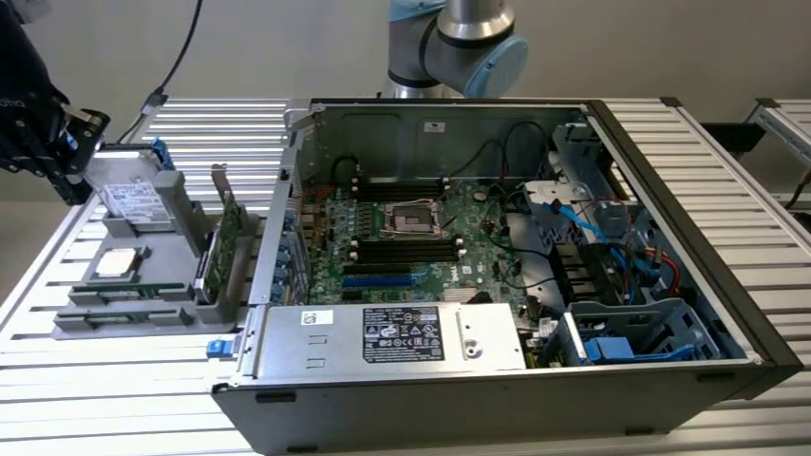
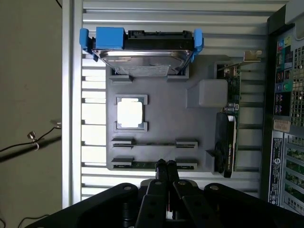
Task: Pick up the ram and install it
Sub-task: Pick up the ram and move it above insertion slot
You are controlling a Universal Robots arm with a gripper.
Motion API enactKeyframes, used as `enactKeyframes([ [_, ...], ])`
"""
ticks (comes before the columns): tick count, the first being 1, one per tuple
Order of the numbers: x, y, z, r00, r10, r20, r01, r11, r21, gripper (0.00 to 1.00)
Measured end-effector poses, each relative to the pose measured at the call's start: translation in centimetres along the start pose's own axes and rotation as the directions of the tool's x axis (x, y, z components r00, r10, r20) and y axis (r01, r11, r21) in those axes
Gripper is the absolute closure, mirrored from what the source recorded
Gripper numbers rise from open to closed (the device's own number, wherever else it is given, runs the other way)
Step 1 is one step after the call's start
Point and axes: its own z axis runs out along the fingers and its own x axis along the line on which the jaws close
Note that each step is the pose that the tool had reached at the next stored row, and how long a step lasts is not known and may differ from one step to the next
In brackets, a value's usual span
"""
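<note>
UR arm (image 1: 462,47): silver-grey round tube segs w/ pale-blue caps on the joints, smooth finish. Wrist end (image 1: 38,114) is a bulky matte-black block w/ faint white lettering, too small to read, and a thin black cable (image 1: 180,57) w/ a grey plug close by. Gripper (image 2: 165,165) is all black: two slim flat fingers (image 2: 160,175) on angled link bars, w/ round pivot pins (image 2: 126,187) at the links' outer ends.
</note>
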Motion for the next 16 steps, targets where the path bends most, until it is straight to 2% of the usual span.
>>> enactKeyframes([
  [12, 0.0, 0.0, 0.0, 1.0, -0.002, 0.0007, 0.002, 1.0, -0.0001, 0.9],
  [16, 0.01, 0.0, -0.01, 0.9995, -0.03, -0.0001, 0.03, 0.9995, 0.0005, 0.9],
])
